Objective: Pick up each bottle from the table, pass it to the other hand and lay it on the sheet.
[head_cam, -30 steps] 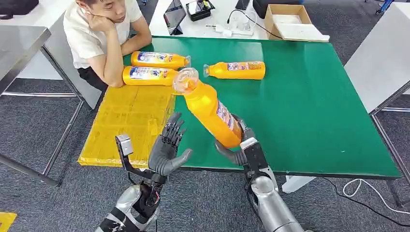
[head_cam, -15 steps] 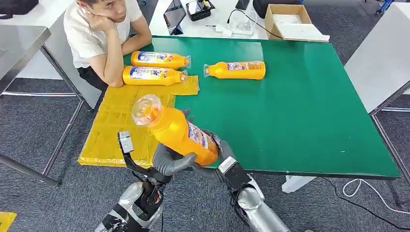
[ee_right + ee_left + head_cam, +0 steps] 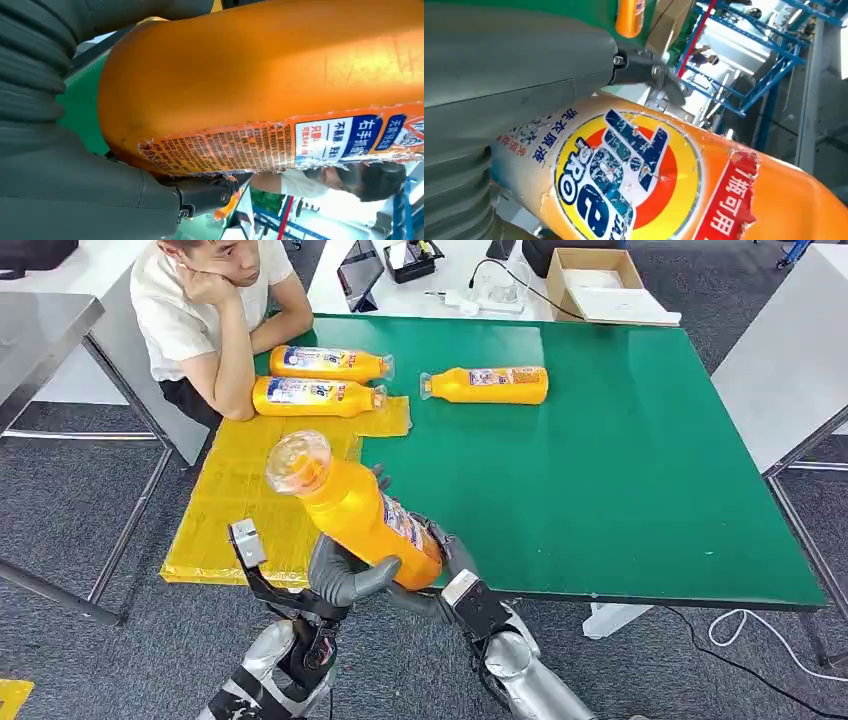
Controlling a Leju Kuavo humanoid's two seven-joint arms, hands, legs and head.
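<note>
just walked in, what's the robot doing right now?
Mid handover. Both hands are on one orange bottle held tilted at the table's near edge: the left hand wraps it from below, the right hand grips its base. Two bottles already lie on the yellow sheet, and another bottle waits on the green table. A person sits watching at the far corner.

High head view; close wrist views

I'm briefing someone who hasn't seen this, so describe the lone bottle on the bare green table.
On the green table, look to the right of the yellow sheet, near the far edge. The orange plastic bottle lies on bare green, unlike the two bottles on the sheet.
</note>
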